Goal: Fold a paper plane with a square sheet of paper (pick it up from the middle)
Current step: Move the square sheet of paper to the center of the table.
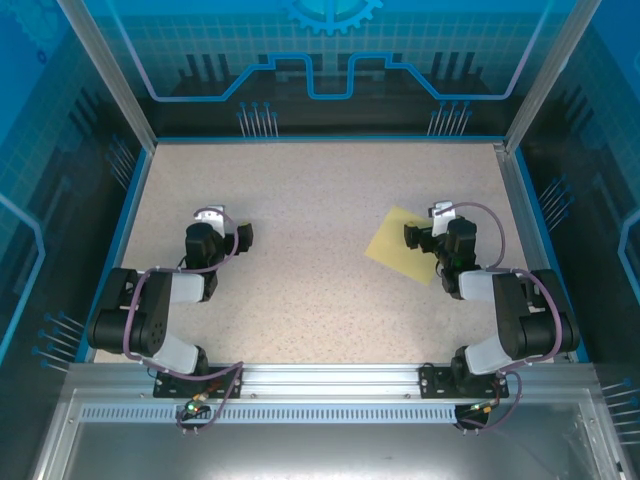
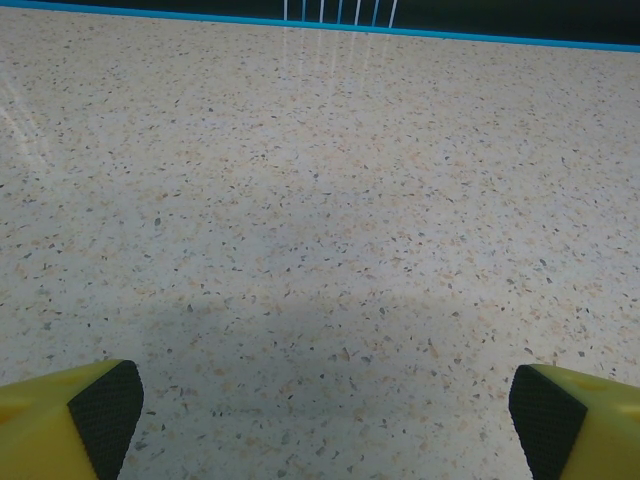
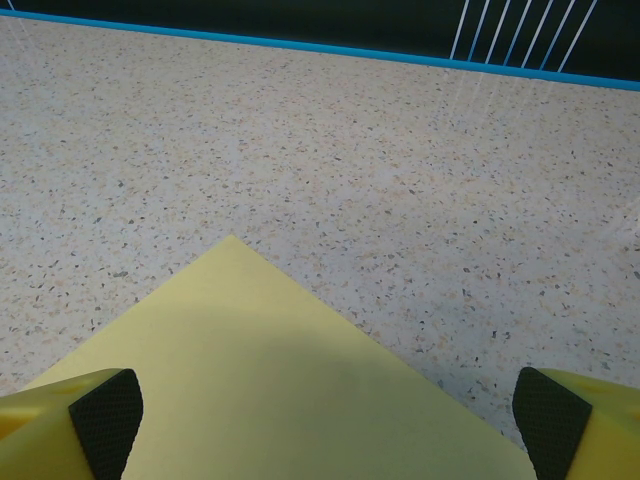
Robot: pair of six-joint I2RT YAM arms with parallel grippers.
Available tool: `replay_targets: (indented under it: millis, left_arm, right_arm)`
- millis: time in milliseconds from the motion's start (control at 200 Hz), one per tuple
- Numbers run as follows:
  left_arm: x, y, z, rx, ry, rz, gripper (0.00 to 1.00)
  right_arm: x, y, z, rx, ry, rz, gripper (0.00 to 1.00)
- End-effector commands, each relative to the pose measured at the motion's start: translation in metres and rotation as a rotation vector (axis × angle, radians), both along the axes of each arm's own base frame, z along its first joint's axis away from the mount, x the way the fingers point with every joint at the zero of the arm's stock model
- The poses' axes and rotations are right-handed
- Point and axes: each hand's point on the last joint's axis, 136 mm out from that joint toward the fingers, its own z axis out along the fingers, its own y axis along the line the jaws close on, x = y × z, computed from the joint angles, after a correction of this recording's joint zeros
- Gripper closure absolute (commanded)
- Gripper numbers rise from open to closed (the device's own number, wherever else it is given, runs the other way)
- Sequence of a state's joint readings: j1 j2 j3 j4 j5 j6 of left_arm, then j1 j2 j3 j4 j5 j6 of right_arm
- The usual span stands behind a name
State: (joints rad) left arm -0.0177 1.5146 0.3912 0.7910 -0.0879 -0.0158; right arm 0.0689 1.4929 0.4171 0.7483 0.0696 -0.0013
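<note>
- Count: two arms, two grippers, one square sheet of paper (image 1: 398, 245). No second sheet and no folded piece on the table (image 1: 320, 300).
- Sheet: pale yellow, flat on the speckled table top, right half, about mid-depth. It is turned corner-on to the arms, like a diamond. No crease visible in any view.
- Right gripper (image 1: 414, 237): jaws spread wide, holding nothing. From above it sits over the sheet's right-hand corner, overlapping the paper edge.
- Right wrist view: the gripper (image 3: 320, 420) frames the sheet (image 3: 270, 380), with one corner of the paper pointing away between the fingers. Two black pads (image 3: 105, 418) count, one at each lower corner, on yellow fingers. The paper passes under the left one; near the right one bare table shows. The pads hang above the paper, not touching it.
- Left gripper (image 1: 243, 235): jaws also spread wide, empty. It is on the left half of the table, well apart from the sheet.
- Left wrist view: the gripper (image 2: 320, 415) has bare speckled surface between its two black pads (image 2: 105, 412), in its own shadow.
- Both arms are bent back at the elbow, bases on the metal rail (image 1: 330, 380) at the near edge, one left, one right.
- Blue border strip (image 1: 320, 138) runs along the far side of the table.
</note>
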Motion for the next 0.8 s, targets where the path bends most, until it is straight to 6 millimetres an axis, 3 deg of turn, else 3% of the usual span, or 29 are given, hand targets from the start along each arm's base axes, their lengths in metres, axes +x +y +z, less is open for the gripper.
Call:
replay_targets:
  millis: [0, 155, 320, 490, 685, 795]
  left_arm:
    - [0.007, -0.001, 0.008, 0.008, -0.023, -0.020, 0.01]
    - [0.007, 0.000, 0.010, 0.011, -0.026, -0.014, 0.01]
    - [0.004, 0.007, 0.028, 0.003, 0.016, 0.036, 0.01]
    - [-0.005, 0.012, 0.049, -0.081, 0.051, 0.104, 0.01]
    - [-0.013, -0.021, 0.087, -0.301, 0.140, 0.047, 0.01]
    - [-0.019, -0.047, 0.107, -0.361, 0.185, -0.012, 0.01]
  right_arm:
    - [0.005, -0.001, 0.003, -0.002, -0.004, 0.006, 0.01]
    - [0.005, -0.004, 0.004, -0.006, 0.005, -0.009, 0.01]
    - [0.002, -0.011, 0.029, -0.013, 0.032, -0.067, 0.00]
    - [-0.011, -0.006, 0.048, 0.031, 0.095, -0.135, 0.01]
    - [-0.036, 0.019, 0.064, 0.117, 0.303, -0.164, 0.00]
    - [-0.048, 0.039, 0.056, 0.278, 0.457, -0.172, 0.00]
